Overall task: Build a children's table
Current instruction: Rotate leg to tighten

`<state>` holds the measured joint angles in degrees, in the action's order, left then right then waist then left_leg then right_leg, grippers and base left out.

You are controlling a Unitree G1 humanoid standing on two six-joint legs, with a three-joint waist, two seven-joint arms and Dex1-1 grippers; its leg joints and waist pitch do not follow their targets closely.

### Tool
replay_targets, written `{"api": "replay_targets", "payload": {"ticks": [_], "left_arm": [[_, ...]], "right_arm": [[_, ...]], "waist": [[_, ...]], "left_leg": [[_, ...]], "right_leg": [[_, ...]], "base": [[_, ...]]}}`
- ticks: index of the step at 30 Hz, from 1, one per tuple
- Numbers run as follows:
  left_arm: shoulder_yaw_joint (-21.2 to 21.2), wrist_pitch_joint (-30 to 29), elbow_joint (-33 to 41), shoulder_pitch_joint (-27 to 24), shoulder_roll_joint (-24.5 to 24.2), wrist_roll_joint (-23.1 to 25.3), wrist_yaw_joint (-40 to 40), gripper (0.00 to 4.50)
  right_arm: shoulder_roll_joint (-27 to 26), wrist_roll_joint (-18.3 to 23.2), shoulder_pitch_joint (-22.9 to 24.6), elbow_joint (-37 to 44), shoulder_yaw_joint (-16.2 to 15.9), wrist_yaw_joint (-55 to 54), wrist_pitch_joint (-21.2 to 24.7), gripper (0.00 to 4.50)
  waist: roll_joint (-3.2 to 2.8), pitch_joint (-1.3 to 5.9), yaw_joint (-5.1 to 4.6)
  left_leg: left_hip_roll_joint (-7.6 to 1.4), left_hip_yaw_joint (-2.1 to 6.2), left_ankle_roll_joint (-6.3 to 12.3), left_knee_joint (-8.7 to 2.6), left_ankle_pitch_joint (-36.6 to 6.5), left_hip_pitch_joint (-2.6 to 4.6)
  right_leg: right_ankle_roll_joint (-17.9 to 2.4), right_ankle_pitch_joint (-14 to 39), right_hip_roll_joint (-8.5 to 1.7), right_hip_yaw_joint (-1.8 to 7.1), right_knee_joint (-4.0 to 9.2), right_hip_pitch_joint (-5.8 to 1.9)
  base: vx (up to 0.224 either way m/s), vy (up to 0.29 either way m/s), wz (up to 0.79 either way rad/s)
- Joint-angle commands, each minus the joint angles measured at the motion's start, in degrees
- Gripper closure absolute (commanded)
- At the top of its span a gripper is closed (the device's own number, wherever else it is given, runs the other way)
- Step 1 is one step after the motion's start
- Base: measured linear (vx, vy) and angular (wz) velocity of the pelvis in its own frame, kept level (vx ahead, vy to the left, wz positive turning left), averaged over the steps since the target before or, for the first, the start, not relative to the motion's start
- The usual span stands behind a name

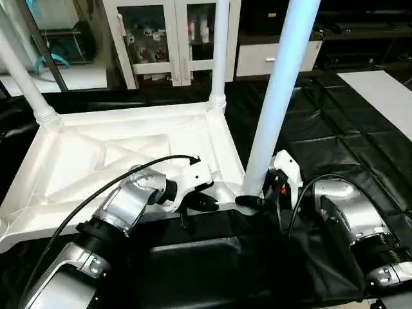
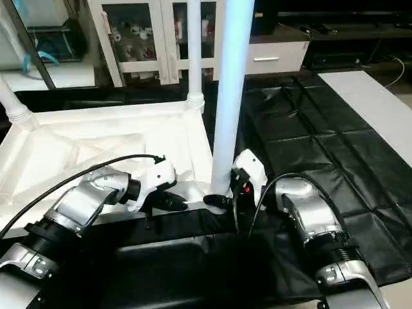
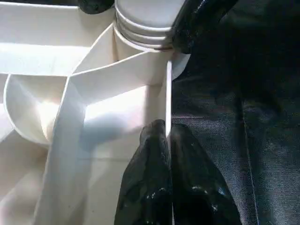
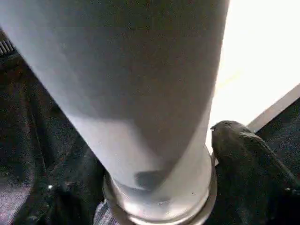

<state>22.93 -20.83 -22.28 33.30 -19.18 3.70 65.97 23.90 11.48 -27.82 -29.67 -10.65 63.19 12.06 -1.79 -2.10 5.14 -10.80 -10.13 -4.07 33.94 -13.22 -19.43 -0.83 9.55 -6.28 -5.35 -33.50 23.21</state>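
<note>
Centre frame: left gripper [image 1: 205,203] fingers pinching tabletop [image 1: 96,154] rim; right gripper [image 4: 154,187] fingers spread around near-corner leg [image 1: 277,96].

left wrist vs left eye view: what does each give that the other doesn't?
Left wrist alone: the left gripper pinching the thin side wall of the table top, fingers shut on it. Left eye alone: two more upright legs at the far corners, the cabinet, and the right forearm. Both: the near leg in its corner socket, with the right gripper at its base.
</note>
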Motion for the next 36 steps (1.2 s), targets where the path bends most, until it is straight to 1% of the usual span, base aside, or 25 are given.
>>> {"api": "replay_targets", "payload": {"ticks": [1,2,6,9,10,14,15,16,17,18,19,20,21,22,23,24,27,28,30,31,32,33,34,35,36], "left_arm": [[4.2,-1.7,-1.7,-2.2,-0.1,1.1,2.2,4.50],[4.3,-1.7,-1.6,-2.3,-0.2,1.1,2.3,4.50],[4.6,-1.5,-1.5,-2.5,-0.5,1.2,2.8,4.50],[4.7,-1.5,-1.5,-2.6,-0.5,1.3,2.8,4.50],[4.7,-1.5,-1.4,-2.7,-0.5,1.2,2.8,4.50],[4.6,-1.8,-1.1,-2.9,-0.4,1.0,2.8,4.50],[4.0,-1.8,-1.4,-2.9,0.1,0.8,2.0,4.50],[3.6,-1.8,-1.7,-2.8,0.6,0.6,1.3,4.50],[2.9,-1.9,-2.3,-2.7,1.3,0.4,0.0,4.50],[1.5,-1.9,-3.8,-2.1,2.8,0.2,-2.8,4.50],[0.0,-1.7,-5.7,-1.4,4.5,0.1,-6.3,4.50],[-1.5,-1.3,-7.6,-0.7,6.2,0.1,-9.8,4.50],[-1.9,-1.3,-8.7,-0.2,6.9,0.2,-11.4,4.50],[-2.0,-1.3,-9.0,-0.1,7.2,0.3,-11.8,4.50],[-2.0,-1.4,-9.6,0.2,7.6,0.5,-12.5,4.50],[-2.2,-1.8,-10.6,0.6,8.5,0.7,-14.0,4.50],[-3.2,-2.9,-13.4,2.1,11.6,1.3,-19.1,4.50],[-3.7,-3.0,-14.3,2.5,12.4,1.5,-20.6,4.50],[-5.1,-1.0,-19.1,5.0,15.2,3.1,-27.4,4.50],[-5.1,-0.9,-19.3,5.1,15.3,3.1,-27.7,4.50],[-6.0,1.3,-22.0,6.7,16.6,3.8,-32.2,4.50],[-6.0,1.3,-22.0,6.7,16.6,3.8,-32.2,4.50],[-6.4,2.4,-23.0,7.3,17.1,3.9,-34.0,4.50],[-6.5,2.5,-23.1,7.4,17.2,3.9,-34.2,4.50],[-6.6,3.3,-23.6,7.9,17.5,4.0,-35.1,4.50]], "right_arm": [[-0.3,-0.2,-0.8,-1.1,0.5,0.0,-0.4,1.34],[-0.4,-0.1,-0.8,-1.3,0.6,-0.1,-0.4,1.43],[-0.7,0.1,-0.5,-1.7,0.6,0.3,-0.3,1.76],[-0.6,0.2,-0.2,-1.7,0.6,0.5,-0.2,1.82],[-0.6,0.2,-0.1,-1.6,0.6,0.7,-0.1,1.83],[-0.7,0.5,0.4,-1.3,1.1,0.5,-0.1,1.86],[-1.5,0.8,0.4,-1.5,1.9,-1.1,-0.6,1.86],[-2.1,1.0,0.4,-1.6,2.6,-2.3,-1.0,1.86],[-3.3,1.0,0.1,-2.6,3.8,-5.5,-1.9,1.86],[-5.4,0.9,-0.4,-3.8,5.5,-10.8,-2.5,1.86],[-7.7,1.0,-0.8,-4.8,7.1,-16.0,-2.4,1.86],[-9.9,1.2,-1.1,-5.7,8.7,-21.0,-2.2,1.86],[-11.0,1.1,-1.2,-6.0,9.1,-23.4,-2.2,1.86],[-11.4,1.0,-1.2,-6.1,9.2,-24.2,-2.3,1.86],[-11.9,0.7,-1.2,-6.2,9.3,-25.5,-2.5,1.86],[-13.3,0.3,-1.3,-6.9,9.8,-28.9,-2.1,1.86],[-16.5,-1.6,-2.1,-8.9,11.0,-38.4,-1.9,1.86],[-17.2,-2.3,-2.5,-9.5,11.4,-40.4,-2.2,1.86],[-19.8,-4.0,-4.2,-12.2,13.9,-51.7,-2.3,1.87],[-19.9,-4.0,-4.3,-12.3,14.0,-52.1,-2.3,1.87],[-21.1,-4.4,-5.2,-13.4,15.5,-58.6,-3.3,1.87],[-21.1,-4.4,-5.2,-13.4,15.5,-58.6,-3.3,1.87],[-21.6,-4.3,-5.5,-13.8,16.4,-61.3,-4.1,1.87],[-21.7,-4.3,-5.5,-13.8,16.5,-61.9,-4.2,1.87],[-22.0,-4.6,-5.6,-13.7,17.1,-64.7,-4.8,1.87]], "waist": [[0.29,3.48,0.17],[0.08,3.47,0.12],[0.14,3.48,0.06],[0.09,3.47,0.07],[-0.07,3.47,0.05],[0.07,3.52,0.05],[0.33,3.51,0.04],[0.31,3.45,0.03],[0.27,3.41,-0.02],[0.44,3.30,-0.15],[0.43,2.99,-0.38],[0.40,2.79,-0.70],[0.51,2.76,-0.74],[0.48,2.71,-0.85],[0.48,2.71,-0.89],[0.31,2.64,-1.07],[0.36,2.55,-1.42],[0.40,2.57,-1.54],[0.55,2.47,-1.61],[0.48,2.50,-1.67],[0.44,2.64,-1.57],[0.48,2.63,-1.56],[0.40,2.86,-1.33],[0.41,2.99,-1.27],[0.65,3.01,-1.18]], "left_leg": [[-2.18,0.30,6.03,-3.64,-2.6,-0.38],[-2.18,0.34,5.85,-3.66,-2.8,-0.40],[-2.16,0.34,5.31,-3.70,-3.8,-0.38],[-2.16,0.34,5.23,-3.71,-3.9,-0.41],[-2.16,0.37,5.18,-3.70,-3.9,-0.42],[-2.18,0.35,5.19,-3.71,-3.9,-0.39],[-2.16,0.31,5.24,-3.71,-3.8,-0.40],[-2.16,0.29,5.30,-3.72,-3.8,-0.48],[-2.16,0.33,5.08,-3.77,-4.1,-0.51],[-2.12,0.29,4.89,-3.82,-4.6,-0.55],[-2.04,0.33,3.78,-4.07,-6.7,-0.52],[-1.90,0.34,2.18,-4.26,-9.5,-0.27],[-1.67,0.49,1.03,-4.45,-11.4,-0.08],[-1.70,0.59,0.81,-4.55,-11.9,-0.19],[-1.73,0.59,0.72,-4.58,-12.4,-0.04],[-1.75,0.62,0.73,-4.68,-12.9,-0.03],[-1.62,0.72,0.16,-4.82,-13.5,-0.12],[-1.63,0.80,0.04,-4.89,-13.6,-0.15],[-1.46,0.73,-0.25,-4.88,-14.0,0.11],[-1.40,0.80,-0.39,-4.89,-14.1,0.11],[-1.41,0.87,-0.35,-4.93,-13.5,-0.05],[-1.37,0.86,-0.16,-4.94,-13.4,-0.13],[-1.52,0.85,-0.17,-4.91,-12.8,0.18],[-1.57,0.63,0.18,-4.80,-11.7,0.22],[-1.61,0.58,0.50,-4.79,-11.1,0.12]], "right_leg": [[-16.8,4.1,-2.55,2.46,2.13,-3.48],[-16.8,4.1,-2.54,2.45,2.17,-3.51],[-16.6,4.6,-2.53,2.46,2.19,-3.57],[-16.6,4.7,-2.51,2.44,2.20,-3.58],[-16.6,4.6,-2.49,2.44,2.16,-3.57],[-16.7,4.3,-2.49,2.43,2.15,-3.60],[-16.7,4.4,-2.50,2.46,2.18,-3.60],[-16.6,4.7,-2.55,2.51,2.21,-3.56],[-16.5,5.5,-2.66,2.50,2.28,-3.56],[-16.2,6.5,-2.64,2.54,2.46,-3.46],[-15.4,9.9,-2.65,2.59,2.90,-3.34],[-13.9,14.8,-2.66,2.62,3.53,-3.11],[-11.9,19.7,-2.78,2.45,3.99,-3.24],[-11.1,21.3,-2.80,2.46,4.10,-3.21],[-10.6,22.2,-2.75,2.46,4.31,-3.05],[-9.9,22.6,-2.65,2.53,4.51,-2.77],[-9.0,23.6,-2.55,2.41,4.65,-2.64],[-8.8,24.1,-2.56,2.36,4.67,-2.74],[-7.9,25.8,-2.50,2.34,5.12,-2.31],[-7.7,26.1,-2.48,2.30,5.14,-2.33],[-7.5,25.2,-2.61,2.31,5.08,-2.54],[-7.4,24.9,-2.59,2.31,5.18,-2.47],[-7.7,23.1,-2.62,2.36,5.00,-2.34],[-8.9,18.8,-2.44,2.53,4.60,-2.30],[-9.4,17.2,-2.41,2.52,4.46,-2.36]], "base": [[0.000,0.000,0.00],[0.000,0.000,0.00],[0.000,0.000,0.00],[0.000,0.000,0.00],[0.000,0.000,0.00],[0.000,0.000,0.00],[0.000,0.000,0.00],[0.000,0.000,0.00],[0.000,0.000,0.00],[0.000,0.000,0.00],[0.000,0.000,0.00],[-0.052,-0.011,-0.02],[0.000,0.000,0.00],[0.000,0.000,0.00],[0.000,0.000,0.00],[0.000,0.000,0.00],[0.000,0.000,0.00],[0.000,0.000,0.00],[0.000,0.000,0.00],[0.000,0.000,0.00],[0.000,0.000,0.00],[0.000,0.000,0.00],[0.000,0.000,0.00],[0.000,0.000,0.00],[0.000,0.000,0.00]]}}
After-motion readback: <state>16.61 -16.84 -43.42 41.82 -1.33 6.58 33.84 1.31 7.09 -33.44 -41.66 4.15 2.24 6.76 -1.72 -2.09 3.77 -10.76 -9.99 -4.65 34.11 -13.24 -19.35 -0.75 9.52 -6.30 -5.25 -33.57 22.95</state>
